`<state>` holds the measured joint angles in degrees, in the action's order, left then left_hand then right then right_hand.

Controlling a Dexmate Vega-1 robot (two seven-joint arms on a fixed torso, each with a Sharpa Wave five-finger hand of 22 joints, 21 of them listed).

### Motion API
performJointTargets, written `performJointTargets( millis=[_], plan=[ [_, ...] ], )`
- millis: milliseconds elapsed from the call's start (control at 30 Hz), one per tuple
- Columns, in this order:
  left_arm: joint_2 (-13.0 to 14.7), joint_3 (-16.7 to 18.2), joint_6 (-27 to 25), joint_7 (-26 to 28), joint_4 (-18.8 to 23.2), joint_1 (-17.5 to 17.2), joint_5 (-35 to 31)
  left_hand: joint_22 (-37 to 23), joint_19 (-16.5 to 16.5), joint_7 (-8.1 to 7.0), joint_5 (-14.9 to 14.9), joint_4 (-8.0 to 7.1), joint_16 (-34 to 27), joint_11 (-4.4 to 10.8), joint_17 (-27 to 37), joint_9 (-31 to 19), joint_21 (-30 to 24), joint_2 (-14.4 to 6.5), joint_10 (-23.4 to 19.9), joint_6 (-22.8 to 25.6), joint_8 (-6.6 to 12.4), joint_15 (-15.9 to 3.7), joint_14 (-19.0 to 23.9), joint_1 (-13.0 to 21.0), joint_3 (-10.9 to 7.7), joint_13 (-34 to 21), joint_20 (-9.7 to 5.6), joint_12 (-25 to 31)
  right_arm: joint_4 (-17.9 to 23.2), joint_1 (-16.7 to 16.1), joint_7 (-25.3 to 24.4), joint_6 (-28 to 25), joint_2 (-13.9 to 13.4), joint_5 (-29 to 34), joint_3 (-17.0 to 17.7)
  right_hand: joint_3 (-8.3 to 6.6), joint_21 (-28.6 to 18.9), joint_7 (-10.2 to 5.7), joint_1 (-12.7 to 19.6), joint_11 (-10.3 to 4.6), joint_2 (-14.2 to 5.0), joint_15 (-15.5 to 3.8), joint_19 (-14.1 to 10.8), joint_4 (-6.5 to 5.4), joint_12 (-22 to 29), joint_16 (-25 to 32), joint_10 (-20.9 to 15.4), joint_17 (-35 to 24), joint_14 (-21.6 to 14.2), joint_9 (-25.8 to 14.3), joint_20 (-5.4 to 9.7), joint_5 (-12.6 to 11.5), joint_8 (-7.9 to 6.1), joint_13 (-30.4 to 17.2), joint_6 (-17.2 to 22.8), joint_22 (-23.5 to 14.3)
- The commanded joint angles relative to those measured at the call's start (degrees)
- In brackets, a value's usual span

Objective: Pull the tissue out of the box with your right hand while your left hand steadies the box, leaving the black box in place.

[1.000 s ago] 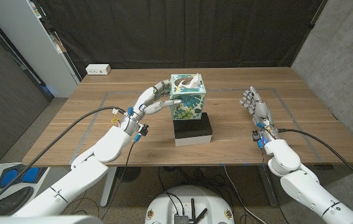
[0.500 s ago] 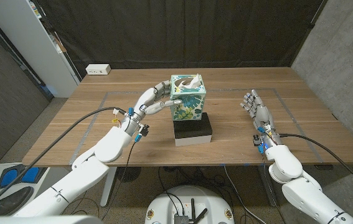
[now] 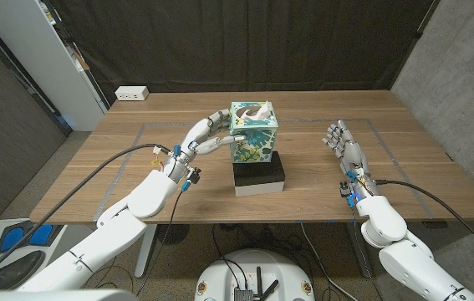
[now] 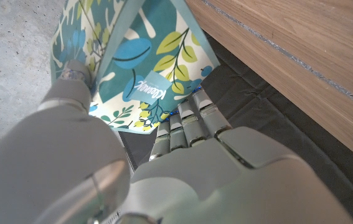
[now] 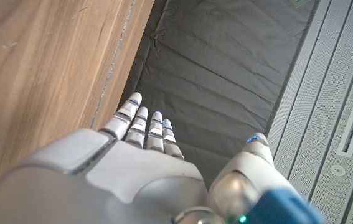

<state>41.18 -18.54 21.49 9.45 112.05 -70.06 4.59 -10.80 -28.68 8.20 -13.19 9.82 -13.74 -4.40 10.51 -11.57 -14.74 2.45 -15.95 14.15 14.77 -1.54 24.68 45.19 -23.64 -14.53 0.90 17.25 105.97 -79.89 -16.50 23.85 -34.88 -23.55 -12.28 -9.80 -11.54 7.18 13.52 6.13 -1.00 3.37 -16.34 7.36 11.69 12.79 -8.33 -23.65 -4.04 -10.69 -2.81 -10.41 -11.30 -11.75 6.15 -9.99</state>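
Head view: over 1 s, right hand (image 3: 343, 144) edged nearer robot, fingers spread, holding nothing; left hand (image 3: 209, 135) stayed gripping teal floral cardboard tissue box (image 3: 253, 132). White tissue (image 3: 259, 109) remained unpulled.

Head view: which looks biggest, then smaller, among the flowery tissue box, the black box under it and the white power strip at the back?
1. tissue box
2. black box, nearly alike
3. power strip, farther away
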Motion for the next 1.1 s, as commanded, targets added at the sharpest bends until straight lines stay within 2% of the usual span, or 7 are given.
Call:
performJointTargets(
  millis=[33,300,600,667,700,867,1100],
  plan=[
    [-0.62,-0.26,0.91,0.96,-0.72,0.08,-0.94,-0.15,-1.78,1.59,-0.47,-0.10,0.06,0.15,0.22,-0.24,-0.49,-2.41,-0.39,0.67,0.09,-0.42,0.40,2.58,-0.11,-0.29,-1.27,0.05,3.14,-1.11,-0.78,-2.38,-0.81,1.09,0.82,-0.05,0.01,0.79,0.05,-0.24,-0.08,-0.03,-0.23,0.28,0.29,0.15,-0.57,0.05,-0.45,-0.13,0.01,-0.10,-0.32,-0.04,0.12,-0.12],
    [-0.73,-0.62,1.77,0.24,-1.68,0.49,-0.28,-0.16,-1.98,1.52,-0.49,-0.22,0.10,0.34,0.28,-0.24,-0.54,-2.58,-0.76,0.82,0.01,-0.73,0.45,2.58,0.03,-0.35,-1.57,0.11,5.76,-1.52,-1.63,-4.68,-1.14,0.95,1.72,-0.05,0.01,0.75,0.04,-0.10,-0.11,-0.04,-0.29,0.28,0.29,0.15,-0.61,0.07,-0.44,-0.13,-0.04,-0.09,-0.32,-0.04,0.20,-0.12],
    [-1.12,-1.10,3.17,0.20,-2.84,0.82,-0.66,-0.18,-2.07,1.40,-0.52,-0.21,0.14,0.47,0.31,-0.25,-0.54,-2.67,-0.71,0.88,-0.11,-0.75,0.49,2.69,0.15,-0.40,-1.65,0.01,7.72,-1.98,-0.22,-3.78,-1.25,-1.04,3.11,-0.04,0.03,0.83,0.00,0.10,-0.13,0.21,-0.31,0.29,0.29,0.13,-0.68,0.10,-0.42,-0.14,-0.09,-0.08,-0.32,-0.04,0.30,-0.12],
    [-0.93,-1.02,3.04,-0.13,-2.79,0.86,-0.32,-0.18,-1.97,1.42,-0.55,-0.17,0.21,0.36,0.30,-0.25,-0.50,-2.68,-0.60,0.86,-0.15,-0.69,0.39,2.78,0.15,-0.42,-1.59,-0.05,8.61,-2.39,0.61,-4.12,-2.03,-1.82,3.79,-0.04,0.04,0.78,0.00,0.12,-0.14,0.22,-0.29,0.29,0.31,0.14,-0.73,0.11,-0.43,-0.14,-0.09,-0.07,-0.31,-0.04,0.30,-0.12],
    [-1.37,-0.99,3.22,0.49,-2.92,0.72,-0.55,-0.18,-1.93,1.41,-0.55,-0.16,0.23,0.34,0.30,-0.25,-0.48,-2.68,-0.63,0.83,-0.17,-0.72,0.37,2.80,0.16,-0.42,-1.57,-0.05,9.50,-2.67,-1.36,-4.86,-1.70,0.10,4.03,-0.04,0.04,0.79,0.00,0.14,-0.14,0.25,-0.29,0.29,0.30,0.14,-0.73,0.11,-0.43,-0.14,-0.09,-0.07,-0.30,-0.04,0.27,-0.12],
    [-1.01,-1.23,3.24,-0.48,-3.15,1.17,-0.23,-0.18,-1.84,1.43,-0.57,-0.16,0.28,0.32,0.29,-0.25,-0.43,-2.60,-0.64,0.84,-0.25,-0.71,0.35,2.80,0.29,-0.45,-1.52,-0.09,11.81,-3.26,-0.22,-6.96,-3.13,-1.09,5.43,-0.05,0.05,0.78,-0.02,0.07,-0.18,0.30,-0.27,0.28,0.37,0.15,-0.94,0.13,-0.47,-0.14,-0.10,-0.07,-0.30,-0.05,0.33,-0.13],
    [-1.09,-1.35,3.59,-0.63,-3.54,1.48,-0.29,-0.18,-1.79,1.33,-0.60,-0.15,0.30,0.45,0.30,-0.26,-0.38,-2.63,-0.65,0.90,-0.31,-0.69,0.44,2.88,0.37,-0.48,-1.49,-0.15,14.32,-3.87,-0.57,-8.51,-3.36,-1.13,6.90,-0.05,0.05,0.76,-0.04,0.14,-0.22,0.25,-0.31,0.28,0.34,0.17,-0.90,0.15,-0.54,-0.14,-0.16,-0.06,-0.33,-0.05,0.45,-0.13]
  ],
)
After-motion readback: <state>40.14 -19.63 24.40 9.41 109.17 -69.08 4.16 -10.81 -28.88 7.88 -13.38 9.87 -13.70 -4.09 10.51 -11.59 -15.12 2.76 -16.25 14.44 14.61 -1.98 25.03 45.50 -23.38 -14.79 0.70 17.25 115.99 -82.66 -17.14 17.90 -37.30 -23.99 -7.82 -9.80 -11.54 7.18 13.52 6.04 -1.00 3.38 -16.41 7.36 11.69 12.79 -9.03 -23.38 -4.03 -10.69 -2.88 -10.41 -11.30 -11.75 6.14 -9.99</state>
